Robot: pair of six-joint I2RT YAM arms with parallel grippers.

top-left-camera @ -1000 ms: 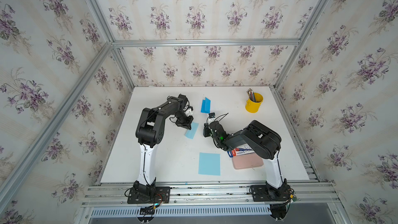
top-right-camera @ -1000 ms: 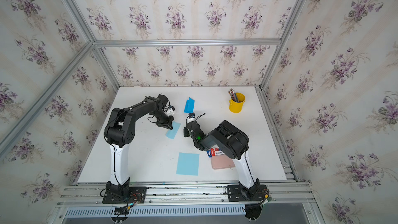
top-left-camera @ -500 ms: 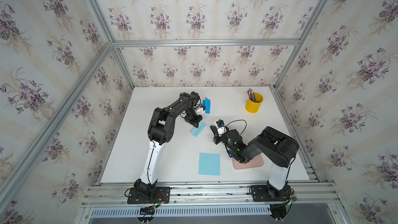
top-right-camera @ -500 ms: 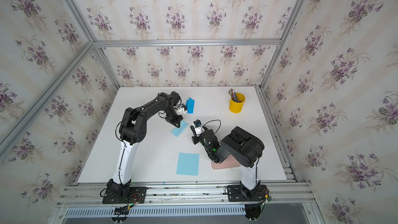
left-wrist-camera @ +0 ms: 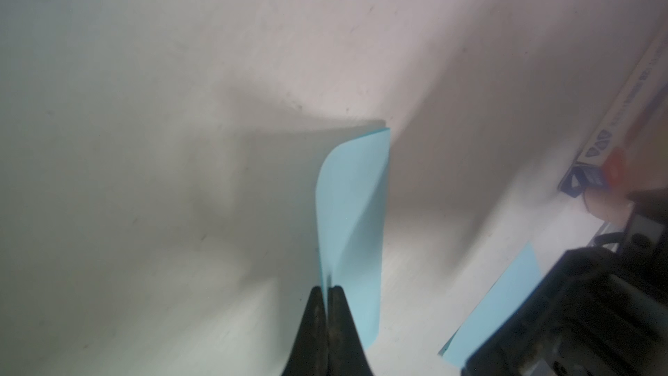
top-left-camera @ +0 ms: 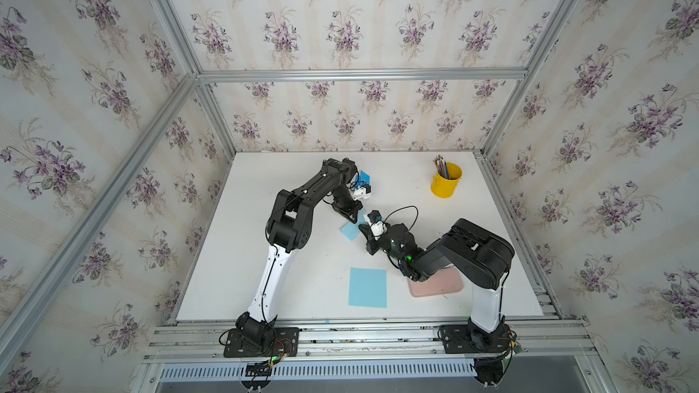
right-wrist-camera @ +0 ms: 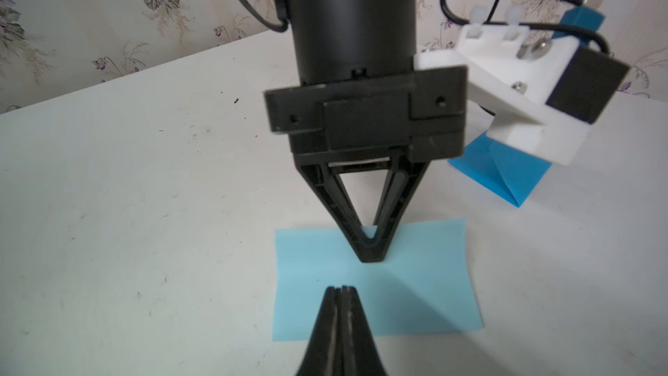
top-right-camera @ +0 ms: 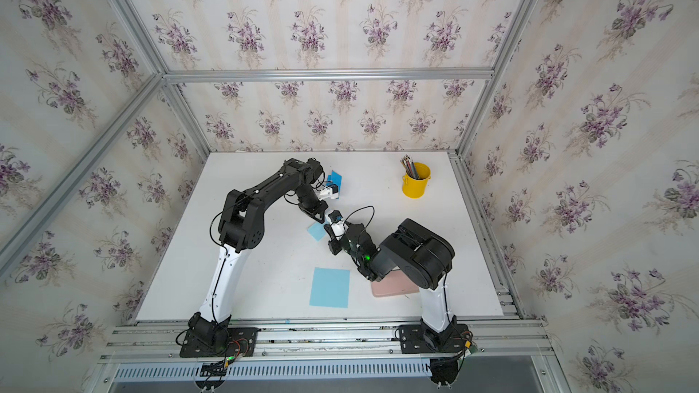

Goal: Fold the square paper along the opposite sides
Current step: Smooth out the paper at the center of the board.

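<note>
Now, left gripper (top-left-camera: 354, 219): is keeping its jaws closed on the folded paper (top-left-camera: 351, 229). In the left wrist view a curled edge of the sheet (left-wrist-camera: 352, 211) seems to be running up into the gripper (left-wrist-camera: 327, 289), though blur is making that hard to confirm.
Right gripper (top-left-camera: 362, 227): is hovering with jaws shut and nothing between them. In its own wrist view it (right-wrist-camera: 339, 289) is pointing at the near half of the paper (right-wrist-camera: 397, 283) and facing the left gripper (right-wrist-camera: 371, 258).
Folded paper: is lying, light blue, near the middle of the table (top-left-camera: 302, 258), between the two grippers.
Paper, versus a second ago: is sitting slightly further toward the right arm's side.
Left arm, versus a second ago: is reaching further across the table, with its elbow swung inward.
Right arm, versus a second ago: is leaning back, with its bulky joint standing further right.
Jaws, over that second: are staying closed on both sides.
Flat blue square (top-left-camera: 367, 288): is lying near the front edge, apart from both grippers and in the same spot.
Dark blue folded piece (top-left-camera: 365, 175): is standing just behind the left wrist.
Yellow cup (top-left-camera: 446, 183): is holding pencils at the far right, in the same place as before.
Pink pad (top-left-camera: 438, 285): is lying partly under the right arm.
</note>
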